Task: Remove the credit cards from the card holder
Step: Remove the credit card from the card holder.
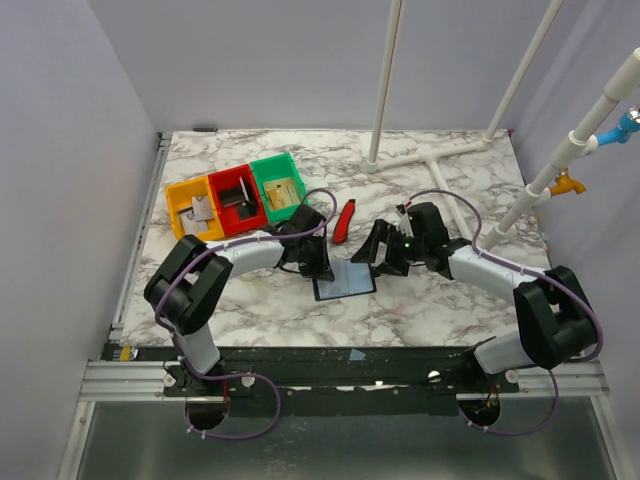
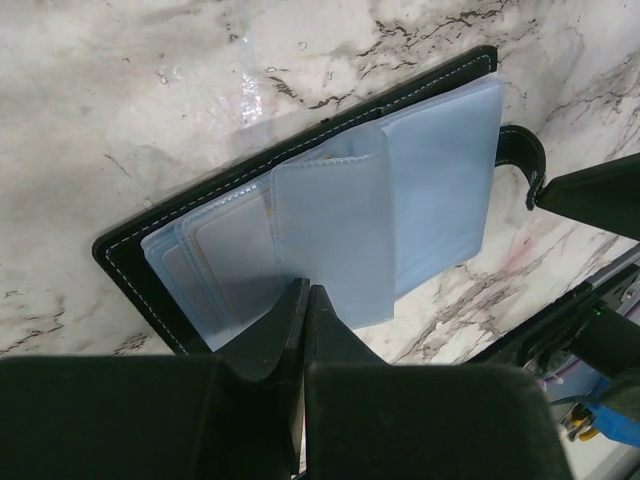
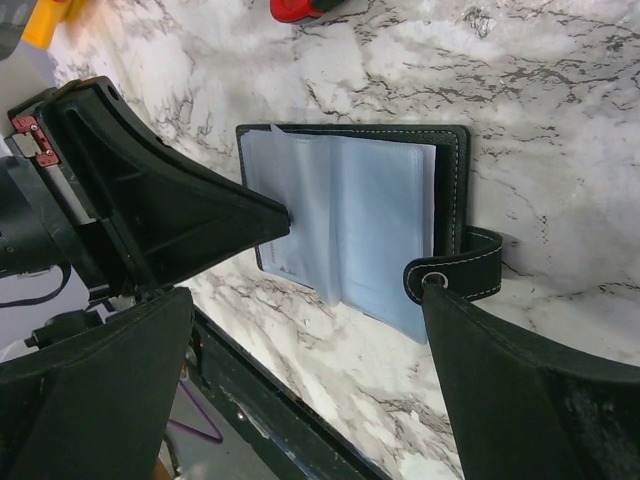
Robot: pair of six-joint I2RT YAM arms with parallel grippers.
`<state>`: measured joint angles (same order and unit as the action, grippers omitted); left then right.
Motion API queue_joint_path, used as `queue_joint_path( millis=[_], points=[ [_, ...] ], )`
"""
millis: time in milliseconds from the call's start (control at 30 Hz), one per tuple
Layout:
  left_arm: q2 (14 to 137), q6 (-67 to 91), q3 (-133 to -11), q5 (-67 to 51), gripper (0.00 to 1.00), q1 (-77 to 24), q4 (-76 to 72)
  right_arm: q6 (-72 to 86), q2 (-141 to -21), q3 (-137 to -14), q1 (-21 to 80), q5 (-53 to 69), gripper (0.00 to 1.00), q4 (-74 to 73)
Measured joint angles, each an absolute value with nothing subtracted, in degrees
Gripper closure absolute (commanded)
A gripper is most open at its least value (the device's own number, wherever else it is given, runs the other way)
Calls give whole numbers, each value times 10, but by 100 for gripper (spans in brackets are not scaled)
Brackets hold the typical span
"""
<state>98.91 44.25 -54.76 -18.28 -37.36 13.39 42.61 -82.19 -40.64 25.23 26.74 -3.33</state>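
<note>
- Left end effector (image 2: 305, 296), pressed together, is probing the open card holder's (image 1: 345, 282) sleeves (image 2: 330, 240).
- Right end effector (image 3: 310, 290), spread, is hovering near its strap (image 3: 455, 270).
- Next: pinching the credit cards' (image 2: 232, 262) edges.

Orange bin (image 1: 186, 185), red bin (image 1: 228, 173), green bin (image 1: 270, 160), red-black tool (image 1: 343, 220).

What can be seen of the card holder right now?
The card holder is a black, leather-looking wallet with white stitching, lying open and flat on the marble table between the arms. Its translucent bluish plastic sleeves fan out, one standing partly raised. A strap with a snap juts from one side. The left gripper is shut on a sleeve edge; one fingertip of the open right gripper hovers near the strap.
</note>
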Motion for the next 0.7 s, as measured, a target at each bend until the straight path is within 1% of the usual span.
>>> queue_joint_path(
  millis=[167,367,633,700],
  points=[
    [997,444,-556,-183,100,-378,133,426,-837,-407,263,263,7,-26],
    [1006,447,-564,-185,100,-384,131,429,-855,-412,284,251,30,-26],
    [1008,451,-565,-185,100,-386,129,423,-867,-442,316,213,31,-30],
    [1008,451,-565,-185,100,-387,129,422,-868,-446,321,205,37,-30]
  ],
)
